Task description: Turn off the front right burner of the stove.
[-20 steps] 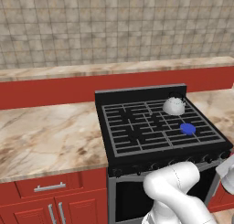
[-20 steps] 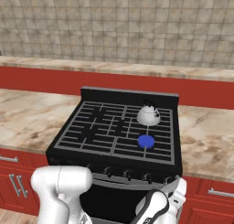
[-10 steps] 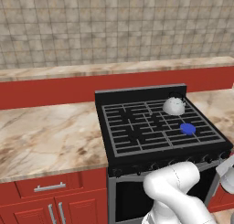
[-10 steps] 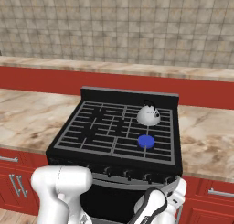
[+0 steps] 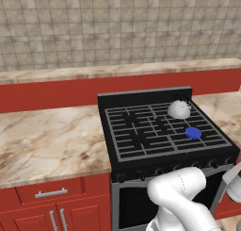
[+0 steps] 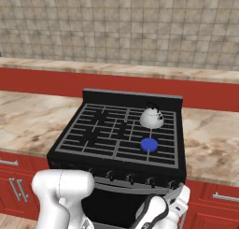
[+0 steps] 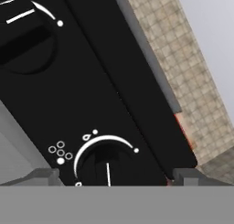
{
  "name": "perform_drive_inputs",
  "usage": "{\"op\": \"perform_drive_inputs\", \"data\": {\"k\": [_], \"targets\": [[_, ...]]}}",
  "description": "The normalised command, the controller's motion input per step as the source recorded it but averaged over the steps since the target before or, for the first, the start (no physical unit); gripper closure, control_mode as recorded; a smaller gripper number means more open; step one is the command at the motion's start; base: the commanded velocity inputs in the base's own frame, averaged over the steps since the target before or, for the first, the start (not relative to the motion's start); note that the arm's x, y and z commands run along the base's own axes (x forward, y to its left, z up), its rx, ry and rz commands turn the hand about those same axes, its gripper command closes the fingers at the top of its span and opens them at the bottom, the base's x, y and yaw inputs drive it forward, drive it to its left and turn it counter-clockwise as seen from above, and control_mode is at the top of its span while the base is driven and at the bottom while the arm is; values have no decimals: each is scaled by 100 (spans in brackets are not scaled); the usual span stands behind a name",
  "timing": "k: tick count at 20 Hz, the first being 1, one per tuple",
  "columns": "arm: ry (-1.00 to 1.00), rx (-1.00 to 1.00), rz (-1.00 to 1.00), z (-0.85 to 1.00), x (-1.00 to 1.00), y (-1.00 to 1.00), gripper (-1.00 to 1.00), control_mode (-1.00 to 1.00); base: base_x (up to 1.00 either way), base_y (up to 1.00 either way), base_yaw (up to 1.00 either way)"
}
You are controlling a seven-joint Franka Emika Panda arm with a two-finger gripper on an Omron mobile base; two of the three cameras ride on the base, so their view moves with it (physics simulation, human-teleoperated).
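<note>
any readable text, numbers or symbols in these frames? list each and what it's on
No words, brands or numbers can be read.
Signs on the stove front panel, hand view:
White arc, end dot, small flame mark and five-circle burner diagram with one circle filled, around the near knob.
White pointer line on that knob.
White arc with end dot and a line mark at the far knob.
Base views: knob markings too small to read.

Knob (image 7: 106, 166) dead ahead between fingers (image 7: 43, 176), partly hidden by the gripper.

A beige tiled wall (image 5: 94, 32) rises behind a marbled counter (image 5: 47, 140) with a red backsplash band (image 5: 52, 93), above red cabinets (image 5: 52, 206) (silver handles).
</note>
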Motion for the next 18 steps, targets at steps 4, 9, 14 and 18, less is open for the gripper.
{"op": "perform_drive_inputs", "data": {"k": [4,9,14,18], "targets": [[-6,0,0,0,6,0,-100,-100,0,0,0],[-5,0,0,0,0,0,-100,-100,0,0,0],[0,0,0,-9,0,6,100,-100,0,0,0],[0,0,0,-6,6,0,100,-100,0,0,0]]}}
